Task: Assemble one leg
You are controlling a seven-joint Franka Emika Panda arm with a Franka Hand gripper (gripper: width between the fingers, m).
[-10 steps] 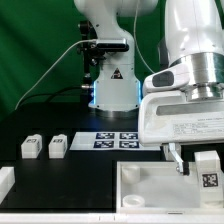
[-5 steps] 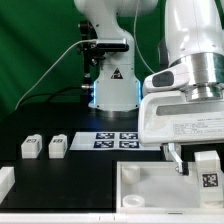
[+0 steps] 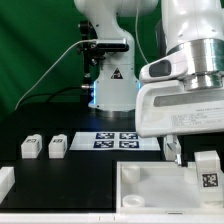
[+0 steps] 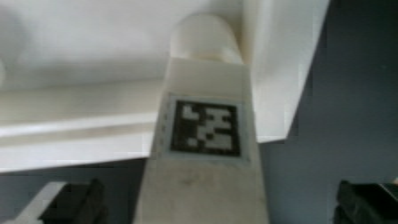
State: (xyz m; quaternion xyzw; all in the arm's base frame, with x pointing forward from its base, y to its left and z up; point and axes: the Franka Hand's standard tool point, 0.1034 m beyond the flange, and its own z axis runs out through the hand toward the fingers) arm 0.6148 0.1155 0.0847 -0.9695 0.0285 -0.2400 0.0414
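One leg, a stubby white block with a black-and-white tag, stands upright at the right corner of the large white tray-like piece. My gripper hangs just above it. Its jaws are open wide, one on each side of the leg, and neither touches it. In the wrist view the leg runs between the two dark fingertips with a gap on both sides, and the gripper is open around it. Two more legs lie on the black table at the exterior view's left.
The marker board lies in the middle of the table behind the tray-like piece. Another white part sits at the exterior view's far left edge. The robot base stands behind, in front of a green backdrop.
My gripper has risen a little. The leg has stayed where it stood on the tray-like piece.
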